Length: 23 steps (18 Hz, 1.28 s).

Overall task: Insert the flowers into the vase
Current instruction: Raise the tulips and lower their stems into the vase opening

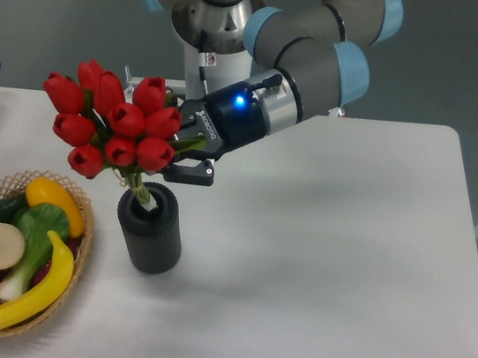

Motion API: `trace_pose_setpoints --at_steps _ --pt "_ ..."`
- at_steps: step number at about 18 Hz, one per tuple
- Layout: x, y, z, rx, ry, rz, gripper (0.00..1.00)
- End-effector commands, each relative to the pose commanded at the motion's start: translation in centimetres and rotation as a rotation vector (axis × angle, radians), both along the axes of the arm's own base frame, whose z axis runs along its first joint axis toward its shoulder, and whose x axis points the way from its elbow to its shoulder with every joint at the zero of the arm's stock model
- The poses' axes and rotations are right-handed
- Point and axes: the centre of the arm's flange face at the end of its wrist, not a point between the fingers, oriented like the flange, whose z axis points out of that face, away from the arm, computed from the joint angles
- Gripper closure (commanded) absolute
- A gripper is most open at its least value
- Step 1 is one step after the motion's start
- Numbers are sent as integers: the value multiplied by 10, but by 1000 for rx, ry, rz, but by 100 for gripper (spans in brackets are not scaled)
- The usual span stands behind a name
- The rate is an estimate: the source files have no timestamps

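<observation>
Flowers [113,124] pinched in gripper [182,151], stem tips at vase [150,227] mouth; keep stems upright, lower straight in.

End effector [178,154] fingertips behind the flowers [112,121]; stem ends just above the vase [151,231].

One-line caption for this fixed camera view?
Tool holds red tulips tilted, stems reaching toward dark vase beside fruit basket.
</observation>
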Motion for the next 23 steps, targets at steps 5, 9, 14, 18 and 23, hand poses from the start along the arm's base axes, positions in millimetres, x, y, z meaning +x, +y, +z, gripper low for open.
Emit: trace_pose_setpoints --at_steps 5,9,14,18,23 --pt "2 0 -8 -2 -3 -2 75" --pt "7 -4 -31 -4 -5 -2 75" --pt "6 -8 -45 -19 -29 4 75" --pt "4 -18 -61 -39 -62 22 75" --pt "0 -15 -81 -36 -56 20 75"
